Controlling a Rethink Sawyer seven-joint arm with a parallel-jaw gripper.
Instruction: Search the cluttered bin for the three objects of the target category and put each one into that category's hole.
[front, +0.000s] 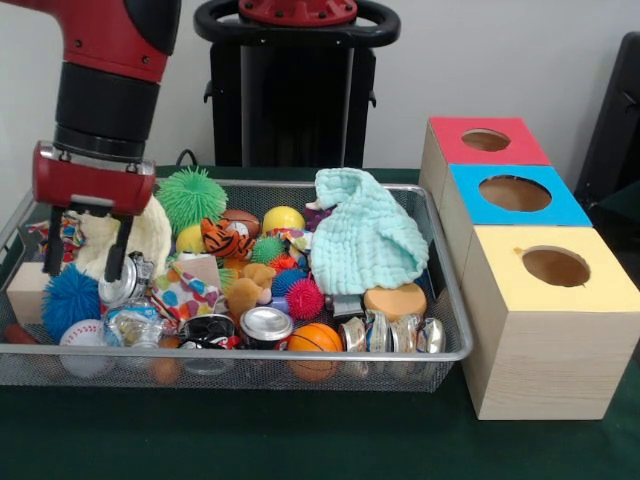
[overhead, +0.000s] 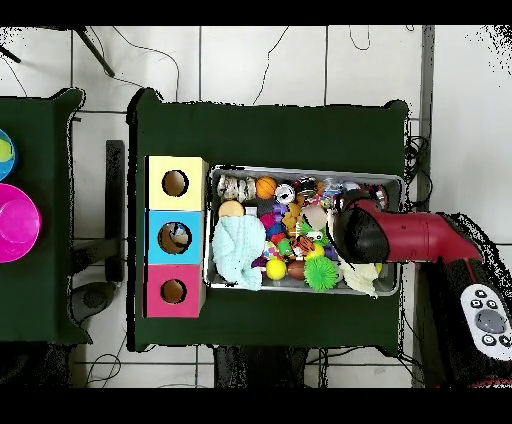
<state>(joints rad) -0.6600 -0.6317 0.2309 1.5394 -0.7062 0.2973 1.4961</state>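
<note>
The wire mesh bin (front: 300, 354) lies across the table, full of toys and other clutter; it also shows in the overhead view (overhead: 300, 171). My gripper (front: 87, 255) hangs open and empty over the bin's left end, with a cream plush (front: 150, 235) behind its fingers. A crumpled see-through bottle with a blue-and-white label (front: 132, 325) lies at the front left, just below and to the right of the gripper. I cannot make out other bottles. The red-topped box's hole (front: 486, 140) is the farthest of the three boxes right of the bin (overhead: 173, 291). In the overhead view my arm (overhead: 420, 240) hides the gripper.
A teal cloth (front: 365, 235) covers the bin's right part. A green spiky ball (front: 190, 198), a tiger toy (front: 225, 240), a blue spiky ball (front: 70, 298), an orange ball (front: 315, 338) and silver cans (front: 265, 325) fill the bin. The blue-topped (front: 515, 193) and yellow-topped (front: 555, 267) boxes stand nearer.
</note>
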